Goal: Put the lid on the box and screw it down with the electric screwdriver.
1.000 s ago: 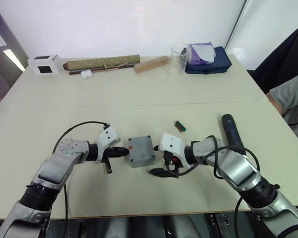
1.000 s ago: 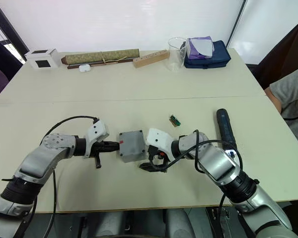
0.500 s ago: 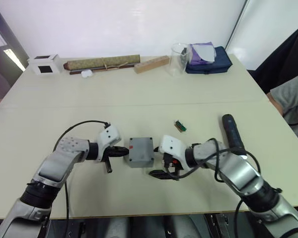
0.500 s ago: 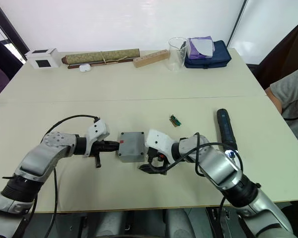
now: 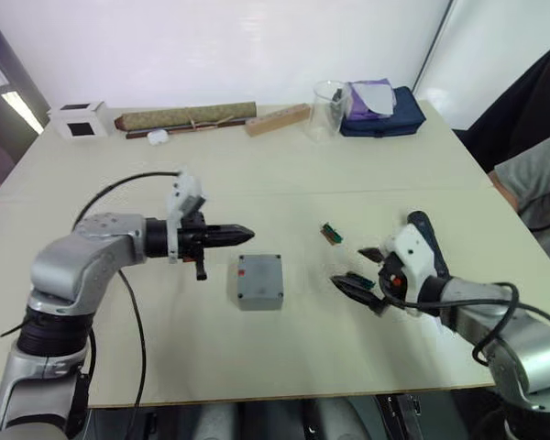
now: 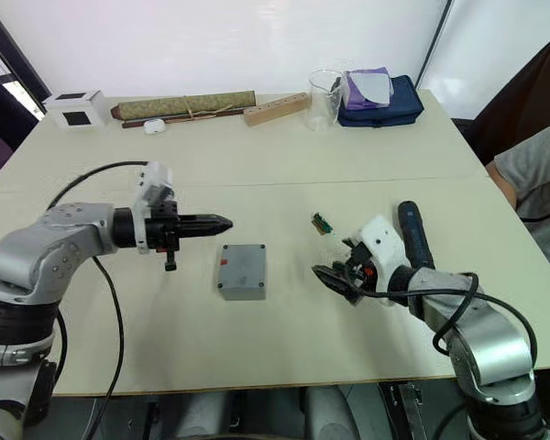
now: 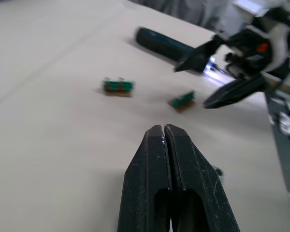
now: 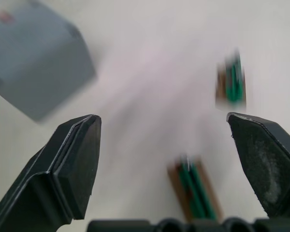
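Left gripper point(image 5: 243, 231) fingers are pressing together, empty, at the box's point(image 5: 259, 280) ten o'clock; right gripper point(image 5: 359, 270) fingers are spreading wide, holding nothing.

No words, brand names or numbers can be read on anything here. The only mark is a small plain red patch on the square grey plastic box point(image 5: 260, 280), without lettering.

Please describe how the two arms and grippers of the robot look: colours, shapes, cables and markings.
Both arms have rounded silver-grey shells, black joints and loose black cables. Each wrist carries a white block. The left gripper and right gripper each have two tapered black fingers. A small red mark shows beside the right wrist block.
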